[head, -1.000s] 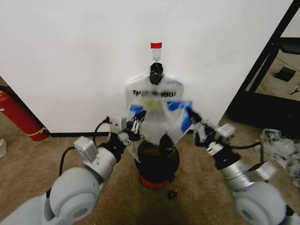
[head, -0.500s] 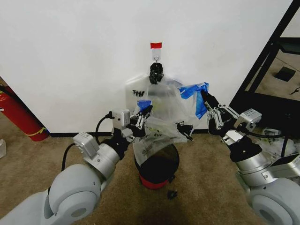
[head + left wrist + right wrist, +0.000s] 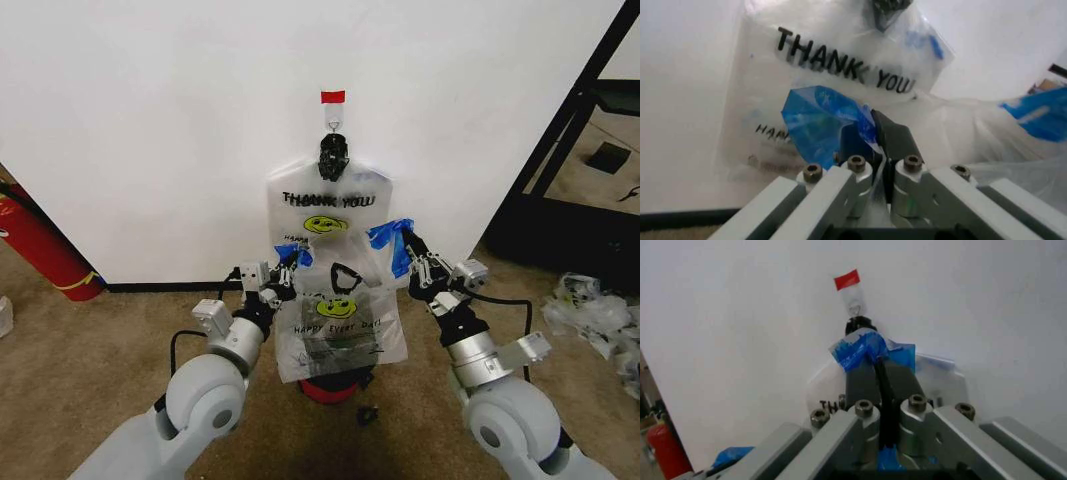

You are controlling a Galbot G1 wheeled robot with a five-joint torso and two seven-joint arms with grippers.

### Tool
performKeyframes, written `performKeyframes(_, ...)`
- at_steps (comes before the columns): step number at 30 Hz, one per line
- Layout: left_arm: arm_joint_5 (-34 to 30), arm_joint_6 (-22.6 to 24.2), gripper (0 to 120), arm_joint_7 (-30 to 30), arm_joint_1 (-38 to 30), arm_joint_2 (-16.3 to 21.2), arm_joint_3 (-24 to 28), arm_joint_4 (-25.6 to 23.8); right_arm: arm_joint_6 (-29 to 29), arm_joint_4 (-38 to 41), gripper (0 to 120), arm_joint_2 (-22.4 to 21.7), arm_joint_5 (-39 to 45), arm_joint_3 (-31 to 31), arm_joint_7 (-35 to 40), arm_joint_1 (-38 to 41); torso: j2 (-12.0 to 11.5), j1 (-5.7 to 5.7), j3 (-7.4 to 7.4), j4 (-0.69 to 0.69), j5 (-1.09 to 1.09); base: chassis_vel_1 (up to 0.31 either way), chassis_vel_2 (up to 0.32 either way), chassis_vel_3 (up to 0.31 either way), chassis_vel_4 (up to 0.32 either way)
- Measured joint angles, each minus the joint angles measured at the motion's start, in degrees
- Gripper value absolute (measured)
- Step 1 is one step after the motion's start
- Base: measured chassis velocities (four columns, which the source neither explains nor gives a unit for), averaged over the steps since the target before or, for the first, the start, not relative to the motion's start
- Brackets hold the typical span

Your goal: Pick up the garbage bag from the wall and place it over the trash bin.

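Garbage bag (image 3: 342, 325) hangs in front of the trash bin (image 3: 330, 388), pulled open betw. both arms, just off the wall (image 3: 150, 130) near its baseboard. A second printed bag, or a rear layer — can't tell which — hangs flat on the wall behind, under a black clip (image 3: 333, 157) on the hook (image 3: 334, 124) below the red tape (image 3: 333, 96).

Left tool (image 3: 290, 262) is clamped on the bag's blue handle at its upper left corner; left wrist view shows blue film (image 3: 817, 120) pinched betw. closed fingers. Right tool (image 3: 408, 255) is likewise closed on the blue handle at the upper right corner; right wrist view shows blue plastic (image 3: 870, 352) bunched at its tip.

Progress, as I judge it: bag grabbed and off the wall, mouth partly spread; approx. halfway. Left to do: get the mouth round the bin's rim and let go. Bag looks to hang in front of the bin, not yet over it.

Orientation: bag's long axis is vertical, handles and mouth up, closed bottom down by the bin's red base, printed face toward the robot. Floor is carpet (image 3: 60, 350); fire extinguisher (image 3: 35, 240) stands at far left by the wall.
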Motion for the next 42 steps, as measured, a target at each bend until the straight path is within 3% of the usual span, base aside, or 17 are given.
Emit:
performKeyframes(7,1.5,-1.6,0,0.0,0.8,-1.0,0.1,4.5,1.0,-4.1,0,5.6,0.4,-3.1,-0.3,-1.2,0.0,0.0,0.0,0.03,0.0,0.0,0.0,0.0,0.0)
performKeyframes(13,1.6,-2.3,0,-0.1,2.8,-1.1,-1.2,5.4,1.0,-5.4,0,9.8,0.0,-4.5,-0.2,-0.7,0.0,0.0,0.0,0.02,0.01,0.0,0.0,0.0,0.0)
performKeyframes(22,6.3,-4.1,0,-0.5,12.8,-5.1,-1.5,5.1,4.3,-8.4,0,6.9,-4.1,-4.1,-1.4,-6.9,0.0,0.0,-0.01,0.02,0.01,0.0,0.0,0.0,0.0)
performKeyframes(33,10.9,-4.5,0,-2.5,19.0,-4.2,-1.2,3.1,5.0,-8.7,0,7.6,-11.3,-4.1,2.6,-14.3,0.0,-0.01,-0.01,0.03,0.01,0.0,0.0,0.0,0.0)
performKeyframes(42,14.8,-4.4,0,-3.3,23.2,-3.9,0.9,1.2,1.8,-7.2,0,7.4,-18.4,-3.2,10.2,-18.8,0.0,-0.01,-0.01,0.04,0.02,0.0,0.0,0.0,0.0)
